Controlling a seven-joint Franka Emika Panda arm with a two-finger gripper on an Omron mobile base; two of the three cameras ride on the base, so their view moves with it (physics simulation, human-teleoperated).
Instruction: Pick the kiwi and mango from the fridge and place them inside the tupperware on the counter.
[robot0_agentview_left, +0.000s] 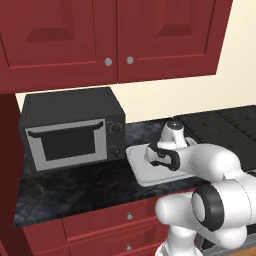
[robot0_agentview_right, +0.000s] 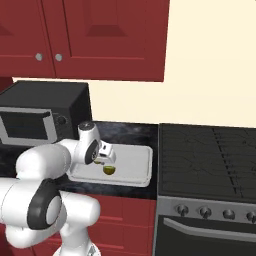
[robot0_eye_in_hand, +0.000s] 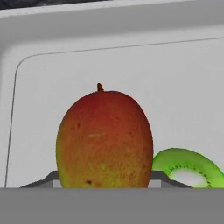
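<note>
Mango (robot0_eye_in_hand: 105, 138) sits nearest the hand camera, red running into yellow-green, clamped between the fingers with its stem end pointing away from them. Just beside it, on one side of the fingers, lies the kiwi (robot0_eye_in_hand: 189, 168), green face up, already resting on the white floor of the tupperware (robot0_eye_in_hand: 183, 83). In the right base view the gripper (robot0_agentview_right: 104, 159) hangs low over the tupperware (robot0_agentview_right: 142, 167), which stands on the desk (robot0_agentview_right: 131, 134) between the microwave (robot0_agentview_right: 40, 117) and the stove (robot0_agentview_right: 210, 160); the mango shows right under the fingers. From the left base view the tupperware (robot0_agentview_left: 141, 172) is partly hidden behind the arm.

By my reading the kiwi is delivered and the step in hand is setting down the mango, the last fruit. Next the fingers need to spread and let it drop onto bare floor beside the kiwi, not on top of it, then lift straight up clear of the rim.
</note>
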